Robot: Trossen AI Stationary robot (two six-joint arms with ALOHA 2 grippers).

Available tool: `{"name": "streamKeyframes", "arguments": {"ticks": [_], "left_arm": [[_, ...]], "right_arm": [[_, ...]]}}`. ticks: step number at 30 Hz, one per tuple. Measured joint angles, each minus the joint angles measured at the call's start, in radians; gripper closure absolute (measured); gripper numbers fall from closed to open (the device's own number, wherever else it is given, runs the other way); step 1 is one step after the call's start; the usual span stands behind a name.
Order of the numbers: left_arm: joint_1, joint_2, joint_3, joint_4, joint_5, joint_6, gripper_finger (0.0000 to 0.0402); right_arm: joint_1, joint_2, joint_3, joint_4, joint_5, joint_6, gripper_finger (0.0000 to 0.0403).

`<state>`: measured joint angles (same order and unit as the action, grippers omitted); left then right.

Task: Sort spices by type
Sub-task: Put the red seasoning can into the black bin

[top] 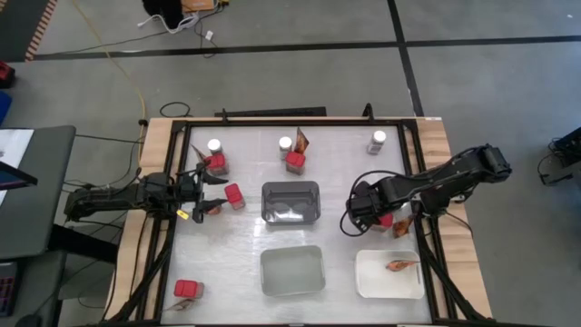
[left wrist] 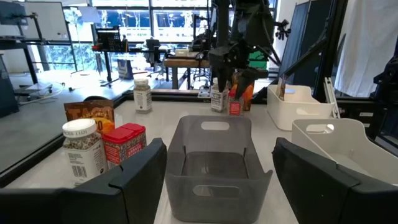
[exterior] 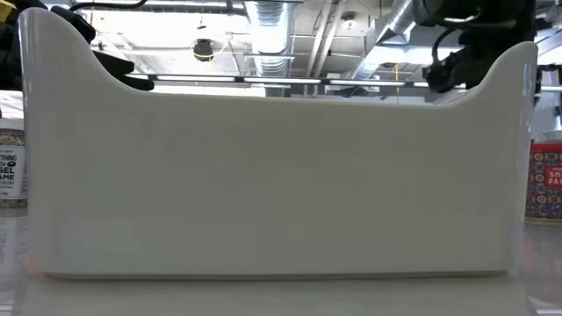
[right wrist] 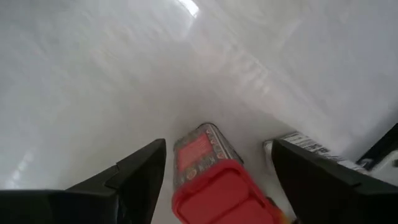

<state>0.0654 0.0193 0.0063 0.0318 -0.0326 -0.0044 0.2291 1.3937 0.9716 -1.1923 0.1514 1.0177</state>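
A red boxy spice container with a red flip lid (right wrist: 211, 177) stands on the white tabletop (right wrist: 93, 74) between my right arm's two dark fingers (right wrist: 140, 177), which are spread wide and touch nothing. From above, my right arm reaches in from the table's right edge, bent at the elbow, its right pincer (top: 363, 213) low over the tabletop, just above the white rectangular tray (top: 372, 283) holding one flat orange-brown packet (top: 398, 265). My left arm stretches level from the left edge, its left pincer (top: 211, 193) spread apart and empty, between a red container paired with a white-lidded clear jar (top: 216, 156) and another red box (top: 234, 196). The grey rectangular tray (top: 291, 202) sits at centre; a second white tray (top: 292, 271) lies in front of it.
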Motion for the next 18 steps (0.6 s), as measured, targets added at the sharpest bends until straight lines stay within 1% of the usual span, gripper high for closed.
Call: {"name": "streamKeyframes", "arguments": {"ticks": [4, 11, 18], "left_arm": [[0.0, 0.0, 0.0, 0.0, 0.0, 0.0, 0.012], [0.0, 0.0, 0.0, 0.0, 0.0, 0.0, 0.012], [0.0, 0.0, 0.0, 0.0, 0.0, 0.0, 0.012]], "right_arm": [[0.0, -0.001, 0.027, -0.042, 0.0, -0.098, 0.0081], [0.025, -0.001, 0.032, -0.061, -0.046, -0.28, 0.0081], [0.06, -0.001, 0.032, -0.064, -0.055, -0.364, 0.0081]]}}
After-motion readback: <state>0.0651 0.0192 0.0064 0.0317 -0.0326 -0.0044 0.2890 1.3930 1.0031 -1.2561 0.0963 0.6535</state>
